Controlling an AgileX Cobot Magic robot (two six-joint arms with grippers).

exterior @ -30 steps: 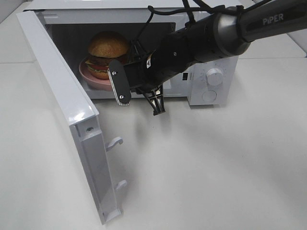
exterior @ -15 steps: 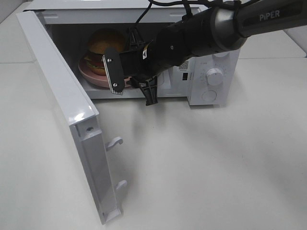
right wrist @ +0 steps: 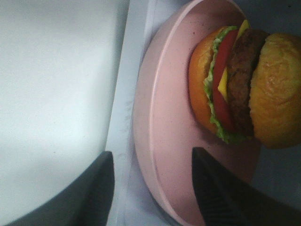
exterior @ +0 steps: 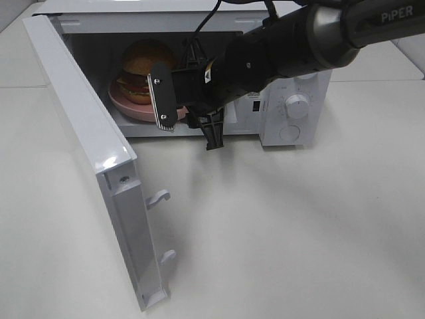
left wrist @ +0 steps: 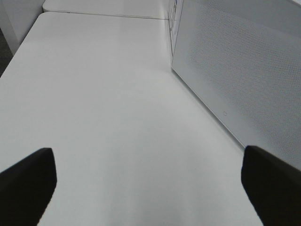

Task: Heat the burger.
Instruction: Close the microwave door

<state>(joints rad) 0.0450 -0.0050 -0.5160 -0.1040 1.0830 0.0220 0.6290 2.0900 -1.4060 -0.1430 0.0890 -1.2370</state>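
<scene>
Loading step prob done w/ burger (exterior: 143, 65) on pink plate (exterior: 127, 106) inside microwave (exterior: 312, 126), right end effector (right wrist: 151, 155) apart & empty at microwave mouth, next needs backing out + shutting door (exterior: 86, 153).

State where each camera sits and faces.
Exterior high: above, looking down at the open white microwave oven; right gripper shows.
Left wrist: low over the white table, facing the oven's door; left gripper tips show.
Right wrist: at the oven mouth, facing the golden-bun burger on the round pink plate; fingertips show.
Shared: burger and plate, also in exterior high.
</scene>
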